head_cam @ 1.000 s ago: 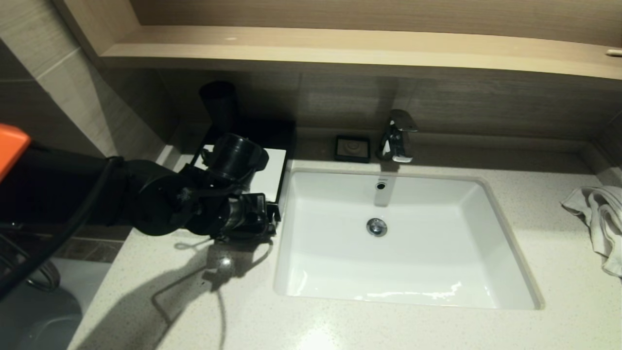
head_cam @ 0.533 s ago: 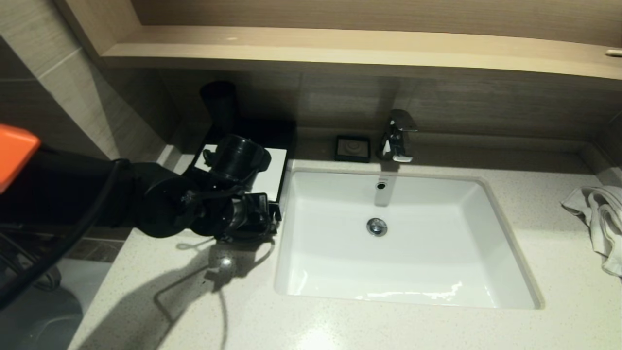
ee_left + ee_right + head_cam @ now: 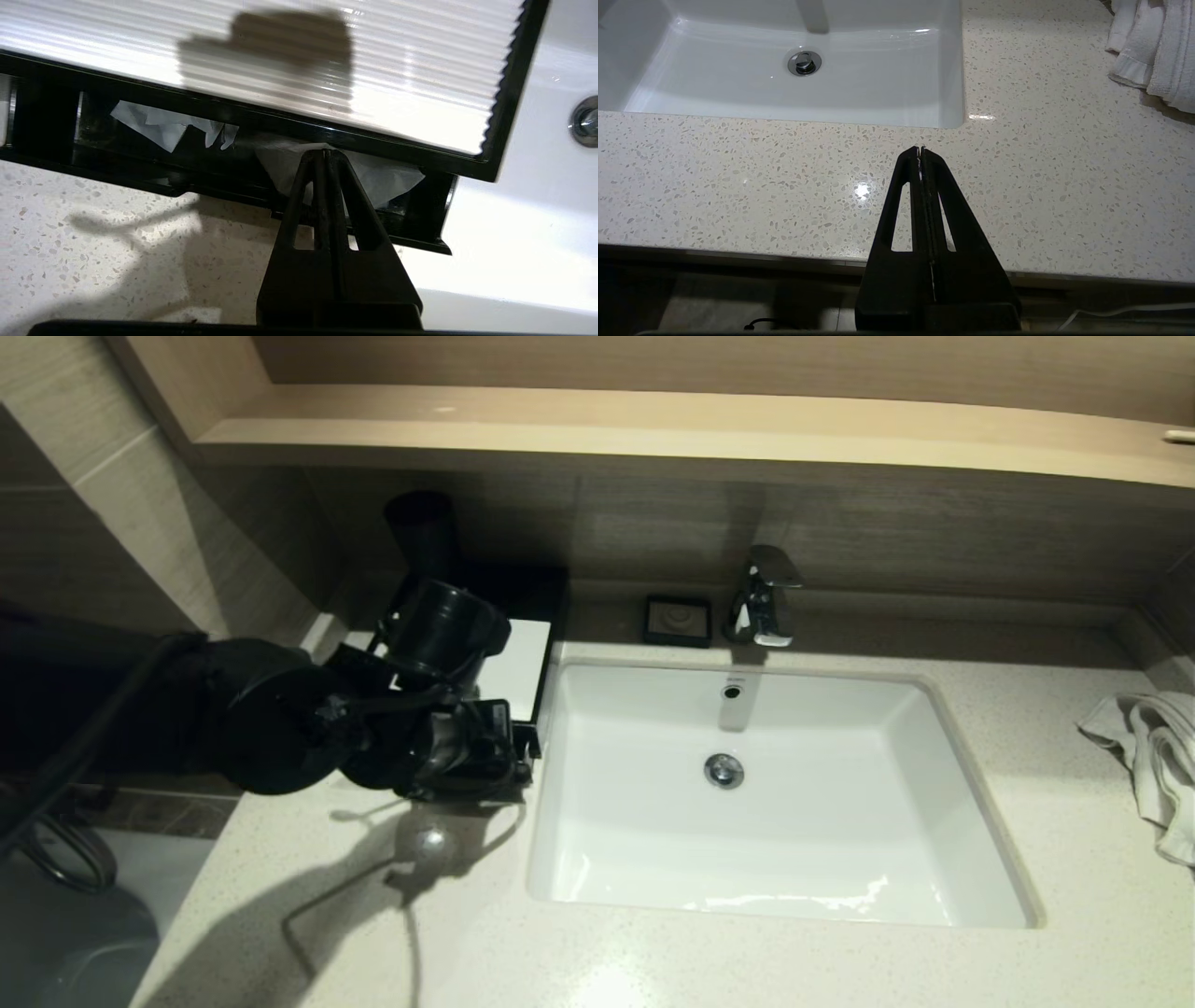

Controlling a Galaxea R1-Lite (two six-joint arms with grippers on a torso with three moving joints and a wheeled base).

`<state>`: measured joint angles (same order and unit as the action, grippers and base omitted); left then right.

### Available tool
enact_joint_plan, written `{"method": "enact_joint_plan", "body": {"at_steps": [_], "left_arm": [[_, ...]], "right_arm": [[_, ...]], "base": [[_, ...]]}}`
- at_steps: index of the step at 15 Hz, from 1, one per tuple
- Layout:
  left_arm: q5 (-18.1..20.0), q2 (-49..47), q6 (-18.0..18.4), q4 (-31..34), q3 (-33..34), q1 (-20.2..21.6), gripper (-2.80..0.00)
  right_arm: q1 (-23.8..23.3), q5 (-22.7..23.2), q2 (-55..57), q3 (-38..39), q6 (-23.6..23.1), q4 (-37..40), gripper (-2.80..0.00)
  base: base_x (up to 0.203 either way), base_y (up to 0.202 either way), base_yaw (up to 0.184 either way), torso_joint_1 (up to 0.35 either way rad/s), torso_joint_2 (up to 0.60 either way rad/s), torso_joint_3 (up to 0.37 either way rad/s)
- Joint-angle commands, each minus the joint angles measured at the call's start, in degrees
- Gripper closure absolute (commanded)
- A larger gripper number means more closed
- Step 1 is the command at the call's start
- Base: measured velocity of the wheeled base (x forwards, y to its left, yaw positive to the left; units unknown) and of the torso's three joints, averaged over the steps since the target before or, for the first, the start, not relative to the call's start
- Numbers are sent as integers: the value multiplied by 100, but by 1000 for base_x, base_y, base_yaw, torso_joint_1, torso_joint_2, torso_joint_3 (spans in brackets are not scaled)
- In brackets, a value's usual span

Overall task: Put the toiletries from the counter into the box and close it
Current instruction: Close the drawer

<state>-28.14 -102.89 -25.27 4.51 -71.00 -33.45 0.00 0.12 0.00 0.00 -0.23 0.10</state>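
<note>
The box [image 3: 289, 70] sits at the counter's [image 3: 93, 242] left edge beside the basin, drawer ajar, light crinkly packets [image 3: 383, 177] inside; left gripper [image 3: 325, 156], pressed together, noses the slick drawer front.

Your left gripper [image 3: 325, 156] sits pressed shut at the box [image 3: 502, 93] drawer gap, packets [image 3: 373, 175] just behind; the counter [image 3: 653, 961] in front lies open
</note>
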Motion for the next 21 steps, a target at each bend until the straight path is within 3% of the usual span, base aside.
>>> {"method": "enact_joint_plan", "body": {"at_steps": [1,10,17,21], "left_arm": [[-25,243,-13,34,-2,-45,0],[9,402,-31,215,16,-206,0],[36,498,-66,613,175,-672,0],[45,261,-66,586,236,-689,0]], "right_arm": [[0,-4,0,0,-3,-1,0],[0,5,0,0,-3,-1,0],[0,-4,0,0,-3,-1,0],[0,-3,0,0,-3,-1,0]], "base": [[0,0,0,0,0,0],[0,0,0,0,0,0],[0,0,0,0,0,0],[0,0,0,0,0,0]]}}
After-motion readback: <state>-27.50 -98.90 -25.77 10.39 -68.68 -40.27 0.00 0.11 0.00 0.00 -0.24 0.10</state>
